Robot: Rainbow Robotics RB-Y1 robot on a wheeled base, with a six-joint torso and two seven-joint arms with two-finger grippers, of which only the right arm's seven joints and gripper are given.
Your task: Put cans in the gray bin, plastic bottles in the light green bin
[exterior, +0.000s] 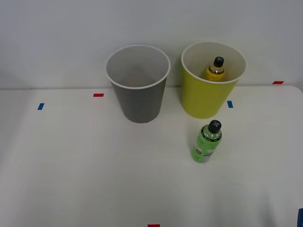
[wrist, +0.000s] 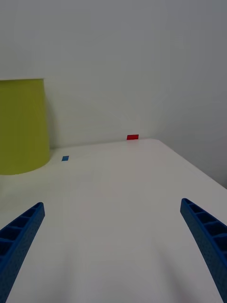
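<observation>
The gray bin [exterior: 138, 90] stands upright at the back of the white table, and the part of its pale inside that shows holds nothing. To its right is the light green bin [exterior: 210, 92] [wrist: 21, 125], with a yellow black-capped plastic bottle [exterior: 216, 70] standing inside it. A bright green plastic bottle [exterior: 207, 142] with a black cap stands upright on the table just in front of that bin. Cans are out of view. My right gripper [wrist: 112, 203] is open and holds nothing. It hovers low over bare table to the right of the light green bin, and a blue tip of it [exterior: 301, 216] shows at the front right corner.
Small red tape marks [exterior: 98, 95] [wrist: 133, 137] and blue tape marks [exterior: 230, 104] [wrist: 65, 158] lie on the table [exterior: 71, 165]. A plain wall rises right behind the bins. The table's right edge [wrist: 198, 170] runs close by the gripper.
</observation>
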